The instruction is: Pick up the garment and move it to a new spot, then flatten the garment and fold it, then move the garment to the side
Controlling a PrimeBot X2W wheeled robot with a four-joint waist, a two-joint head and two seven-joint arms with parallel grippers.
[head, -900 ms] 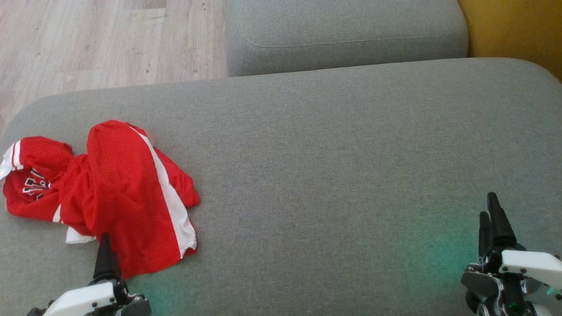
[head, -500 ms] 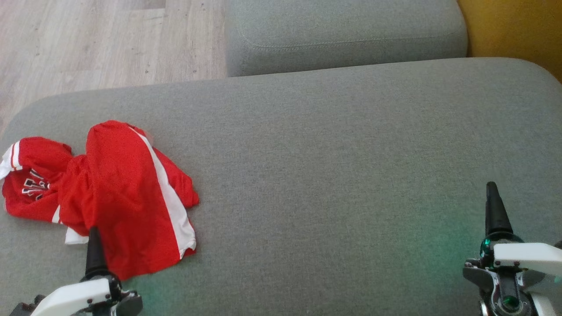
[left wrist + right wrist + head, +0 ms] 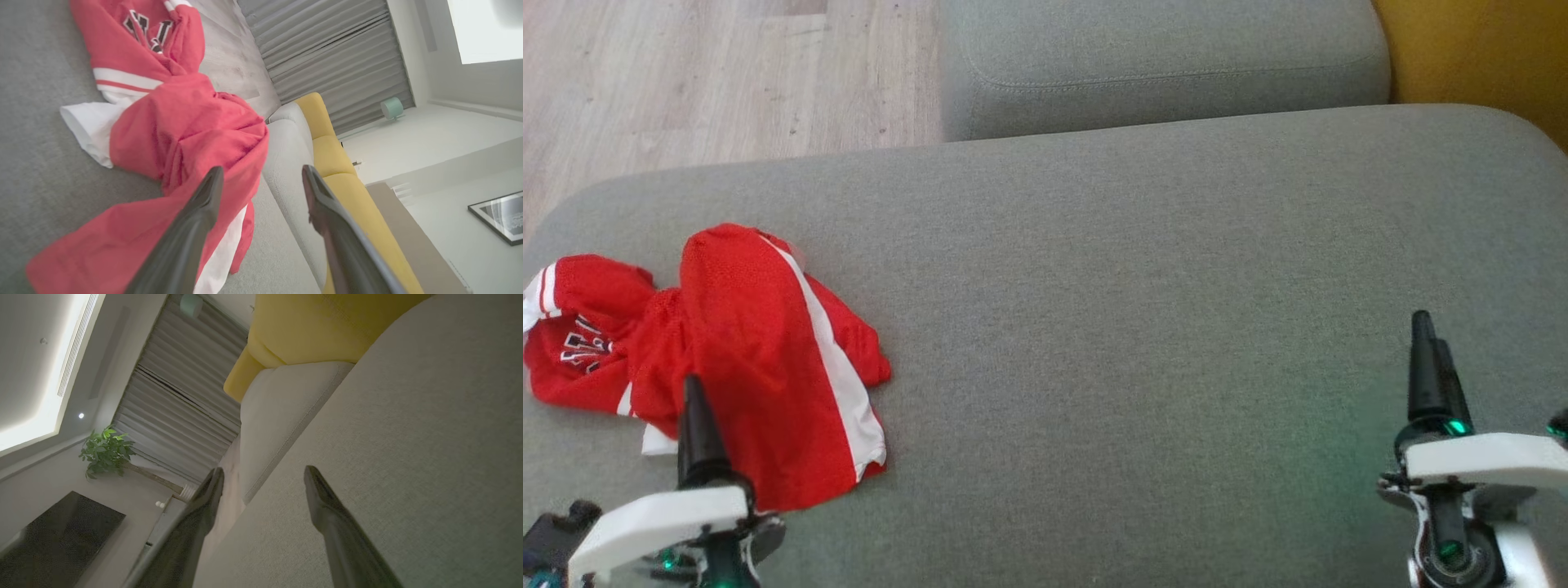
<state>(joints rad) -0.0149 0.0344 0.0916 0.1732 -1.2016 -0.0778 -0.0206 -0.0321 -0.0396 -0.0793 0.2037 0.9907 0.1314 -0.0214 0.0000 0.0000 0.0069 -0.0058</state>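
A red garment (image 3: 735, 359) with white stripes and lettering lies crumpled at the left end of the grey cushion (image 3: 1135, 327). My left gripper (image 3: 693, 392) hovers over the garment's near edge, open, with nothing between its fingers. The left wrist view shows the garment (image 3: 179, 130) just past the fingertips of the left gripper (image 3: 261, 175). My right gripper (image 3: 1425, 335) stands open over bare cushion at the right; in the right wrist view the right gripper (image 3: 263, 473) has only grey fabric under it.
A second grey cushion (image 3: 1160, 65) lies beyond the far edge. Yellow upholstery (image 3: 1478, 57) rises at the back right. Wooden floor (image 3: 711, 82) shows past the cushion's far left.
Both grippers have moved forward up the head view. The left one now reaches over the garment's near edge. The garment lies as before.
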